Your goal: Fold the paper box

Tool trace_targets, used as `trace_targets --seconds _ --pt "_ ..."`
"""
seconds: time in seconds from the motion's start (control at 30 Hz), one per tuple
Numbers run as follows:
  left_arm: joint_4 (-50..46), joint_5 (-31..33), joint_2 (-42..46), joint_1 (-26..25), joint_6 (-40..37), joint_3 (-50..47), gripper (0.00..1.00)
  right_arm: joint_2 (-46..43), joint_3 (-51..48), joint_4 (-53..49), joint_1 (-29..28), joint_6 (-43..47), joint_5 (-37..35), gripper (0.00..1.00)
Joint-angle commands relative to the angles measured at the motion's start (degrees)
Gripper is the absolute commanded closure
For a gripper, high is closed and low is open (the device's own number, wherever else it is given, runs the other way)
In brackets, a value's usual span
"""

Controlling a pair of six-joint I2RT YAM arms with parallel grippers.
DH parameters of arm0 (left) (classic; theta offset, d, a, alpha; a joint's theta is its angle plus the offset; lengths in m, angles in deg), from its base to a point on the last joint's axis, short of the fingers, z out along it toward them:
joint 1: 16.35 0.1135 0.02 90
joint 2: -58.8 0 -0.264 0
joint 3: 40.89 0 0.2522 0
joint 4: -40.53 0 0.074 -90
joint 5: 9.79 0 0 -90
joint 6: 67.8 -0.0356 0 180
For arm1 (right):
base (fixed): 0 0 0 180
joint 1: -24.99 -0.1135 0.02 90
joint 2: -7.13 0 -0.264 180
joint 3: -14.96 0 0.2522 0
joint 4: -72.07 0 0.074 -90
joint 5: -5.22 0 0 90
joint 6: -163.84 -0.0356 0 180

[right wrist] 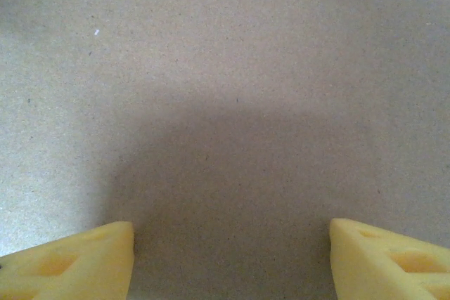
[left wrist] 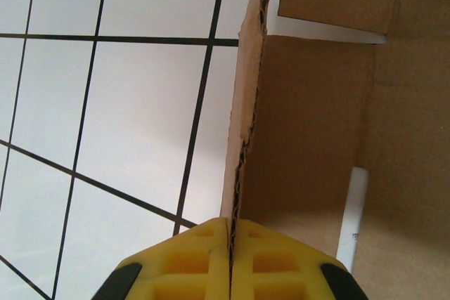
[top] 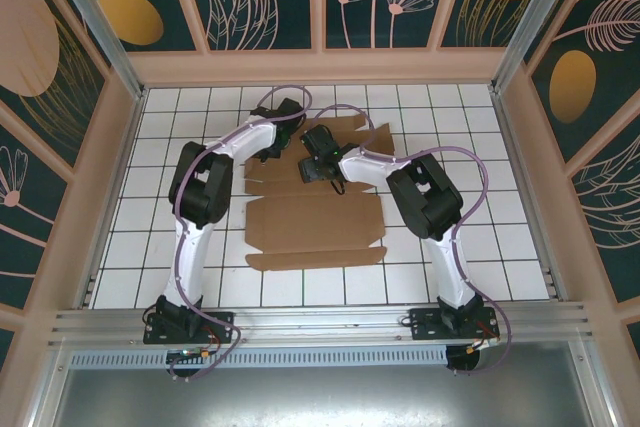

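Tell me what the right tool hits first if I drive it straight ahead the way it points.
The paper box: its flat brown panel lies straight ahead of the right tool, whose jaws stand open. How close is hard to judge.

- left wrist view: the bottom edge cuts off the left claw (left wrist: 230, 233) behind its yellow fingers (left wrist: 186, 261); the near end of the flap (left wrist: 247, 103) is hidden between them.
- same view: the box (left wrist: 316, 145) runs off the top and right edges.
- right wrist view: the right claw (right wrist: 232, 247) is cut off at both bottom corners; whether its fingertips (right wrist: 77, 258) touch the box cannot be told, nor which panel this is.
- top view: the left arm (top: 215, 162) and right arm (top: 400, 172) hide the box's far middle; both claws are too small to read.
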State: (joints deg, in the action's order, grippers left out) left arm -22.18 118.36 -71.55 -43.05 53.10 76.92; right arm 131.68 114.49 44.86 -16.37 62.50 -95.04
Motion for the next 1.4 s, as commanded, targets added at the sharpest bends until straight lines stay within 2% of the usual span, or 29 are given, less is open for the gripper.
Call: trace_targets --seconds 0.0,0.1,0.27,0.37,0.43,0.57,0.67,0.77,0.93,1.17,1.37 --pt "2.46 -4.34 4.36 -0.96 1.67 -1.9 0.85 6.19 -3.72 -9.85 -0.55 -0.97 2.14 0.29" --pt "8.4 -12.01 12.23 1.79 0.29 -7.4 0.72 5.65 -4.57 -9.01 -0.44 -0.97 3.3 0.29" --pt "19.49 -32.97 26.0 9.89 -0.72 -22.18 0.39 5.27 -5.31 -8.18 -0.05 -0.99 4.63 0.29" --pt "24.29 -42.06 31.72 12.95 -1.24 -32.13 0.33 5.26 -5.54 -7.92 -0.03 -1.04 5.29 0.29" --pt "27.33 -45.39 35.86 13.82 -0.74 -38.65 0.29 5.32 -5.53 -7.73 -0.03 -1.06 5.54 0.29" --pt "31.98 -51.59 38.3 15.58 1.28 -47.79 0.28 5.27 -5.48 -7.72 -0.02 -0.97 5.87 0.29" --pt "34.34 -52.86 38.18 16.49 2.17 -51.85 0.27 5.31 -5.52 -7.92 -0.03 -0.8 5.72 0.29" --pt "34.32 -53.22 36.97 16.77 2.26 -52.07 0.27 5.09 -5.95 -7.84 -0.03 -0.81 5.69 0.29" --pt "38.76 -58.51 35.92 16.77 2.86 -53.6 0.27 5.25 -6.5 -7.38 -0.03 -0.88 5.85 0.29" --pt "41.76 -61.05 30.62 16.81 2.54 -51.41 0.32 6.25 -5.61 -7.72 -0.12 -0.72 6.23 0.29" --pt "45.29 -65.97 31.82 16.68 4.48 -51.88 0.34 6.34 -5.32 -8.26 -0.11 -0.36 5.87 0.29"
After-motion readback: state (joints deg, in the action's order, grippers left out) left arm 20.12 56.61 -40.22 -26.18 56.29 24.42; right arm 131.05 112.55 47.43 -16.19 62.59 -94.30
